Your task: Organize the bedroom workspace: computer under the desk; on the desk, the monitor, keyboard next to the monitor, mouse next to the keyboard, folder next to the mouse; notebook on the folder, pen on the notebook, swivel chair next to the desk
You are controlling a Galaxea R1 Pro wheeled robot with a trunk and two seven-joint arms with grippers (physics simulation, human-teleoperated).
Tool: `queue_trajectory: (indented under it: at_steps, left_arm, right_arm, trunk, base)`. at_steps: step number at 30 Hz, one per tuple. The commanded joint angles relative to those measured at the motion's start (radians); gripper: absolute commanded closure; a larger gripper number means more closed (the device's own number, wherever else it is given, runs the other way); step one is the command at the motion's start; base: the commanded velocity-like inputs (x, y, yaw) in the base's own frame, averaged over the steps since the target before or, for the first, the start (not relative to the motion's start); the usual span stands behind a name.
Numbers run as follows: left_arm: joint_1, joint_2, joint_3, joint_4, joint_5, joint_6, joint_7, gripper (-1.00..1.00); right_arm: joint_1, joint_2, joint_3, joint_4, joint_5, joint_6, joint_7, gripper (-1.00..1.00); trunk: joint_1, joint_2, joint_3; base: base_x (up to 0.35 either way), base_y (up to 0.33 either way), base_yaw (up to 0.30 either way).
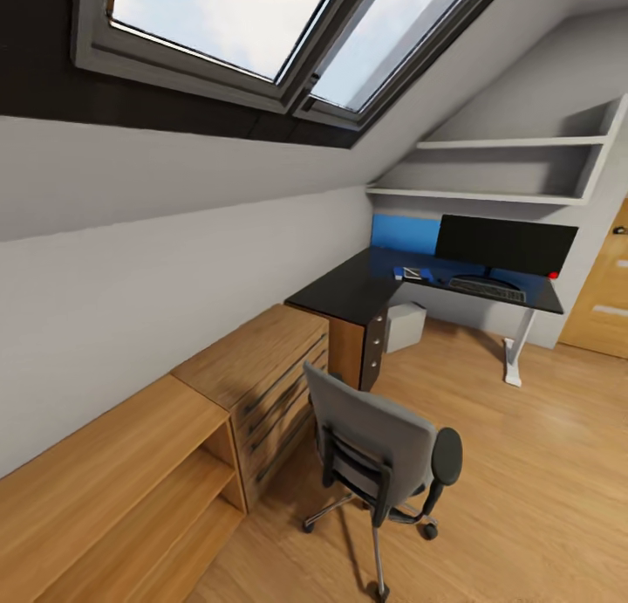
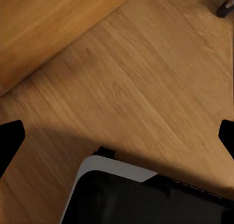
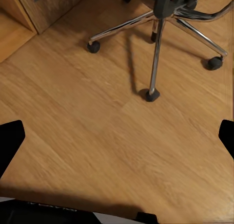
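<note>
Both pincers hang spread wide and empty over the wood floor [image 2: 146,87], left pincer [image 2: 117,136] and right pincer [image 3: 117,136]. Just ahead of the right one stands the swivel chair [image 1: 375,446], its back turned to the head camera, seat facing the surface [image 1: 349,293]. Far beyond, the monitor [image 1: 506,243] runs long along the surface's rear, the keyboard [image 1: 487,290] parallel before it, the computer [image 1: 405,325] below.

Pretty cozy attic room: two skylight windows [image 1: 262,36] in the sloped ceiling, sky showing through. A light wood cabinet [image 1: 270,367] with bar handles runs along the wall, with a lower open shelf unit [image 1: 113,498] beside it. White wall shelves [image 1: 506,167] sit in the far corner, wood door [image 1: 606,289] at right, wood floor [image 1: 541,481] throughout.
</note>
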Motion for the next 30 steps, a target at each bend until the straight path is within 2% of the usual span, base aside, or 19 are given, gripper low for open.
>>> queue_trajectory:
  at_steps: [1,12,30]
  left_arm:
    - [-0.001,0.001,-0.009,-0.001,0.005,-0.003,0.007,-1.00]
    - [-0.001,0.001,-0.009,-0.001,0.005,-0.003,0.007,-1.00]
    - [-0.001,0.001,-0.009,-0.001,0.005,-0.003,0.007,-1.00]
  right_arm:
    - [-0.001,0.000,0.006,0.001,0.001,-0.003,-0.006,-1.00]
    - [-0.001,0.001,0.004,0.000,0.000,-0.002,-0.007,-1.00]
    - [-0.001,0.003,0.003,-0.002,-0.002,-0.001,-0.012,-1.00]
  trunk:
    - [0.001,-0.002,-0.001]
    - [0.001,-0.002,0.006]
    - [0.001,-0.002,0.008]
  base:
    - [0.000,0.041,-0.277]
    - [0.000,0.010,-0.261]
    - [0.000,0.000,-0.027]
